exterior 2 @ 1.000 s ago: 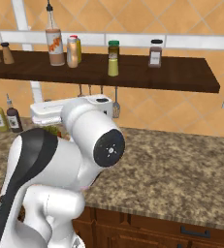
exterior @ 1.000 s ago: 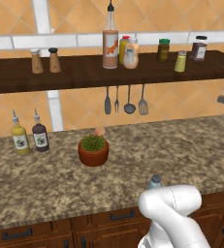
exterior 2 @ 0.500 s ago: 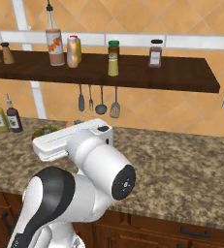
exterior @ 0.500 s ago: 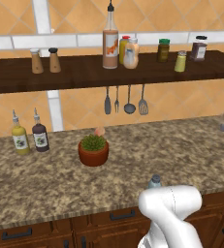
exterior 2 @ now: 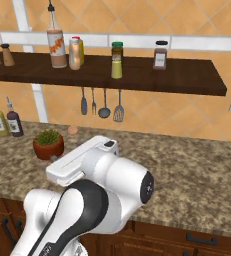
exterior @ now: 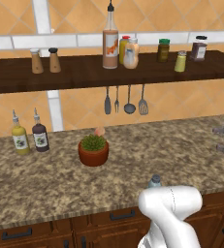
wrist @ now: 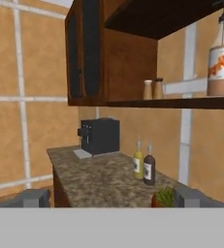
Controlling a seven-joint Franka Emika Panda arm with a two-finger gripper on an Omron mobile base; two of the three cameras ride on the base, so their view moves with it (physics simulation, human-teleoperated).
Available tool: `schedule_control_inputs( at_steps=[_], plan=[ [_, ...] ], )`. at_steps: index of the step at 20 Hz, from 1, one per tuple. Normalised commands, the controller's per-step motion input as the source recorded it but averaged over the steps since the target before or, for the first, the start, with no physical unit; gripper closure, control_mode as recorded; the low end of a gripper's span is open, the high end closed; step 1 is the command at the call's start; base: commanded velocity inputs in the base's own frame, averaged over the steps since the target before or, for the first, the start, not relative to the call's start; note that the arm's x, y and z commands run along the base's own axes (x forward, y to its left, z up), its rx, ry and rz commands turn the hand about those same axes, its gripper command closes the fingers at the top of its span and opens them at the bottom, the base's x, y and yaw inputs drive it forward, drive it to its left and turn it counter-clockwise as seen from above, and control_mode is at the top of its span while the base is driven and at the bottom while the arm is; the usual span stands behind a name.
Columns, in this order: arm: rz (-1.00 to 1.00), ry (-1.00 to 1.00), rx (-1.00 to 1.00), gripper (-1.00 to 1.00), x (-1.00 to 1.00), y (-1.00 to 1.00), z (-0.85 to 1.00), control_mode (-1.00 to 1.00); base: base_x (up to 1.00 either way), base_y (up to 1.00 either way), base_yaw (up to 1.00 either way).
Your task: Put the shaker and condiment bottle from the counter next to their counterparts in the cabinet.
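The pale blue-grey shaker stands on the granite counter near its front edge, half hidden behind my arm. On the dark shelf the condiment bottle sits against the yellow red-capped bottle, right of the tall orange-labelled bottle. Further right are the yellow-green shaker and the dark brown jar. My gripper is open and holds nothing, high above the counter, far from the shaker.
A potted plant stands mid-counter with a small pink object behind it. Two sauce bottles stand at the left, a black coffee machine beyond them. Utensils hang under the shelf. Two brown shakers sit on its left end.
My hand has dropped down along the right edge of the left base view towards the counter, and the arm has swung round. The shaker and the shelf items have not moved.
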Motion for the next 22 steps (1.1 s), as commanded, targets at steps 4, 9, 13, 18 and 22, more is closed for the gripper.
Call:
schedule_control_inputs(
  at_steps=[4, 9, 13, 18, 22],
  plan=[
    [0.07, 0.00, -0.05, -1.00, 0.00, 0.20, -0.24, -1.00, 0.00, 0.00, 0.00],
    [0.04, -0.02, -0.09, -1.00, 0.00, 0.20, -0.22, -1.00, 0.00, 0.00, 0.00],
    [0.06, -0.01, -0.15, -1.00, 0.03, 0.18, -0.37, -1.00, 0.00, 0.00, 0.00],
    [0.13, 0.05, -0.12, -1.00, 0.14, 0.10, -0.47, -1.00, 0.00, 0.00, 0.00],
    [0.08, 0.10, -0.01, -1.00, 0.09, 0.00, -0.13, -1.00, 0.00, 0.00, 0.00]
  ],
)
